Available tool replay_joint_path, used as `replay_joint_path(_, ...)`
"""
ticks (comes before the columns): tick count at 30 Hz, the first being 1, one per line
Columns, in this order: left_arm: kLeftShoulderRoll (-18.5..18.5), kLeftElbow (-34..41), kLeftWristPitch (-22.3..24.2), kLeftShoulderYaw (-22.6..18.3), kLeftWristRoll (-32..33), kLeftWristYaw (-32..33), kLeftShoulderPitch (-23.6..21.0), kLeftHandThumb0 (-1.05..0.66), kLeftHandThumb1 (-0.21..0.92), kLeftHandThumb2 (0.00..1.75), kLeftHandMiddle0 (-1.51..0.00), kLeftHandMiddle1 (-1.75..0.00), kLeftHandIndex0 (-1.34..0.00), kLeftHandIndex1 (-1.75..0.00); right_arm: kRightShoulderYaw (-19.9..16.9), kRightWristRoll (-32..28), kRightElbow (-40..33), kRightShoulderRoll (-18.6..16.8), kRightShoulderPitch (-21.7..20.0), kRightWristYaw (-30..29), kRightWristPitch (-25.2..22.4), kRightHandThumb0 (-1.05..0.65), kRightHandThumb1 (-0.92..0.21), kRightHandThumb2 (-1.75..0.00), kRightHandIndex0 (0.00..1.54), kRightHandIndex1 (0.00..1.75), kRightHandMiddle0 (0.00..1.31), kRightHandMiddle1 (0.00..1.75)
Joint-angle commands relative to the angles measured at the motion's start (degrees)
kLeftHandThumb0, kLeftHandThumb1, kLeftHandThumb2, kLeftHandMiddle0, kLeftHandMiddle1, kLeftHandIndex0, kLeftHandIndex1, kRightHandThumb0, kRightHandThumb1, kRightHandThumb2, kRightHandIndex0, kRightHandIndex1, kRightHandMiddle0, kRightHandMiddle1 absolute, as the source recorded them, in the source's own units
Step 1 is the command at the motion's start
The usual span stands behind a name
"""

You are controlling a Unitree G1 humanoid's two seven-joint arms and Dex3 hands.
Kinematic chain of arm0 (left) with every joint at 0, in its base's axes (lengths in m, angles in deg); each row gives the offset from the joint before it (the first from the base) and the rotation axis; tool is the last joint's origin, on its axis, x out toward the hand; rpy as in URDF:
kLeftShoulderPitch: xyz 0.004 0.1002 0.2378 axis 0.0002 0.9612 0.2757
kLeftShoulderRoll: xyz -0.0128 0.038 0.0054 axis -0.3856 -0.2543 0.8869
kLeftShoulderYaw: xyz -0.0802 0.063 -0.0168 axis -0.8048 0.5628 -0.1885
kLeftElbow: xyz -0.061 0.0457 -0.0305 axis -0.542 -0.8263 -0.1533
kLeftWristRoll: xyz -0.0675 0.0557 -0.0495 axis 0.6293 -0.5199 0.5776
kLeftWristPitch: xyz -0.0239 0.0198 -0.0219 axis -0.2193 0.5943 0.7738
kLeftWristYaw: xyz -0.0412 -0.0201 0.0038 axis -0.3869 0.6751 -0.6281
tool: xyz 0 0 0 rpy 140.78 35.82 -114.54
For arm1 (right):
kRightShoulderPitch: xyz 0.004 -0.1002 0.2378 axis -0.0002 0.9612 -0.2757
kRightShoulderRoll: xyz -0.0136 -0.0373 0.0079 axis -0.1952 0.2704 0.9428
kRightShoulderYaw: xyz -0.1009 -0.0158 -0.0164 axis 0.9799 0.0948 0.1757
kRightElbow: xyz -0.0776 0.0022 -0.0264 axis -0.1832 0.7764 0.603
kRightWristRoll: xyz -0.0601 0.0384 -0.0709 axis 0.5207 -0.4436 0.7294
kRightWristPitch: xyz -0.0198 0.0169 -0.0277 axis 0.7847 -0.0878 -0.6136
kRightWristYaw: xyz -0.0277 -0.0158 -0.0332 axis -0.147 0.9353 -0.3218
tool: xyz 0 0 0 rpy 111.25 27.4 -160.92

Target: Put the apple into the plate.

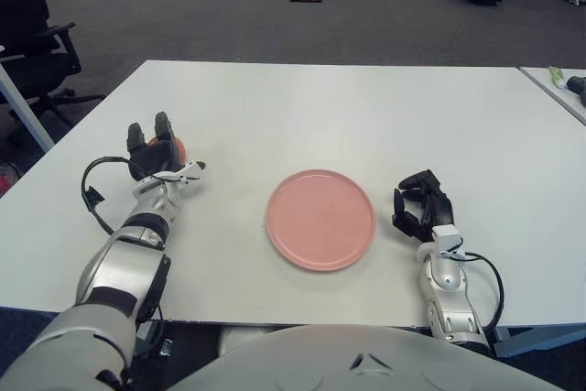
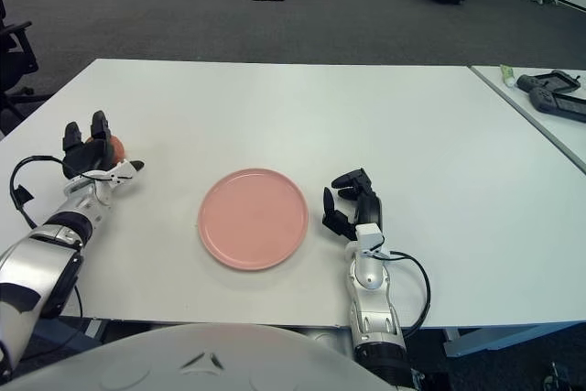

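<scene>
Well, on the table (image 1: 366, 107) left of the plate (image 1: 320, 219), I have my left hand (image 1: 156, 155) spread open just before the apple (image 1: 178, 148), right hand (image 1: 419, 208) curled empty; it looks firm, smooth, roll-prone, so I'd cup its widest part

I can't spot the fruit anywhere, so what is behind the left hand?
Behind the left hand a small patch of the orange-red apple peeks out past the fingers. The rest is covered, but the fingers are spread open and do not grip it. The pink plate holds nothing.
</scene>
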Motion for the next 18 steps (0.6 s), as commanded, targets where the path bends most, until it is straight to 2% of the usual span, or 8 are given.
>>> replay_joint_path(1,0.6,-2.0,0.2,0.4,1.6,-4.3,0.9,-1.05,0.92,0.29,0.0,0.0,0.0,0.0,-0.4,-0.7,0.3,-0.2,-0.2,0.2,0.8,-0.4,-0.61,-0.95,0.66,1.75,0.39,1.75)
replay_joint_path(5,0.4,-2.3,-0.2,0.1,3.2,-7.0,0.9,-1.04,0.92,0.37,0.0,0.0,-0.02,-0.05,-0.3,-0.8,0.2,-0.1,-0.1,0.1,0.9,-0.4,-0.62,-0.94,0.65,1.75,0.38,1.75)
replay_joint_path(8,0.0,-2.3,-0.8,0.2,4.0,-9.0,1.1,-1.01,0.92,0.4,-0.04,-0.03,0.0,-0.33,-0.3,-0.6,-0.3,-0.2,0.1,-0.1,0.7,-0.4,-0.62,-0.94,0.65,1.75,0.38,1.75)
replay_joint_path(9,-0.1,-2.3,-1.0,0.3,4.2,-9.3,1.1,-1.0,0.92,0.41,-0.05,-0.15,0.0,-0.49,-0.3,-0.6,-0.4,-0.2,0.2,-0.2,0.7,-0.4,-0.62,-0.94,0.65,1.75,0.38,1.75)
replay_joint_path(12,-0.5,-2.2,-1.9,0.6,4.4,-9.6,1.3,-0.96,0.91,0.41,-0.02,-0.53,0.0,-0.81,-0.4,-0.7,-0.7,-0.3,0.2,-0.2,0.4,-0.4,-0.62,-0.94,0.65,1.75,0.38,1.75)
replay_joint_path(14,-0.8,-2.2,-2.7,0.8,4.5,-9.7,1.5,-0.88,0.82,0.53,-0.08,-0.86,0.0,-1.15,-0.4,-0.8,-0.9,-0.4,0.3,-0.1,0.1,-0.4,-0.62,-0.94,0.65,1.75,0.38,1.75)
replay_joint_path(16,-0.9,-2.2,-3.1,1.0,4.6,-9.6,1.6,-0.85,0.75,0.64,-0.11,-1.0,0.0,-1.32,-0.4,-0.9,-1.1,-0.4,0.3,-0.1,-0.1,-0.4,-0.61,-0.95,0.65,1.75,0.39,1.75)
replay_joint_path(18,-1.0,-2.4,-3.8,1.0,4.7,-9.5,1.7,-0.78,0.66,0.75,-0.19,-1.1,-0.08,-1.43,-0.5,-1.0,-1.3,-0.5,0.4,-0.2,-0.3,-0.4,-0.61,-0.95,0.65,1.75,0.39,1.75)
